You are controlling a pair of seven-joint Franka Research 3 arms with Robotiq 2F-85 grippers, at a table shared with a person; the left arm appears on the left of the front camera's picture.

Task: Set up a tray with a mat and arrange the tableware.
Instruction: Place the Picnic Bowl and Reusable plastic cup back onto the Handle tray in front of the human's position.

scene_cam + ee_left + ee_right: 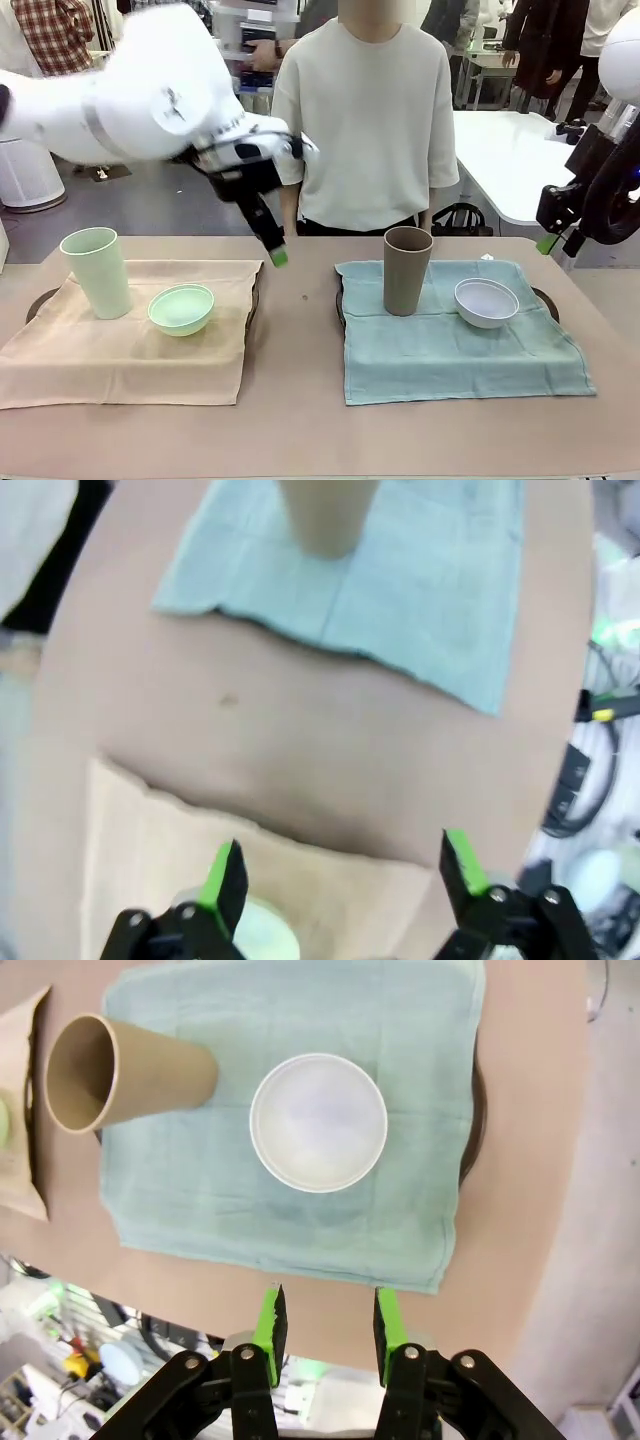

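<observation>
Front view: tan table (pixel 300 400), seemingly cluttered room behind.

- Both trays lie almost wholly under their mats: in the front view only dark rim slivers of the left tray (pixel 40 300) and the right tray (pixel 545 300) peek out.
- The left wrist view is blurred; the brown tumbler (pixel 328 515) is cut off by the top edge, only its base showing.
- There, the green bowl (pixel 262 932) is a pale smear between the fingers (pixel 222 880), cropped by the bottom edge.
- In the front view, the right gripper (pixel 556 240) sits at the picture's edge, its fingers too small to read.
- In the right wrist view, the beige mat (pixel 22 1110) is cropped at the left edge.
</observation>
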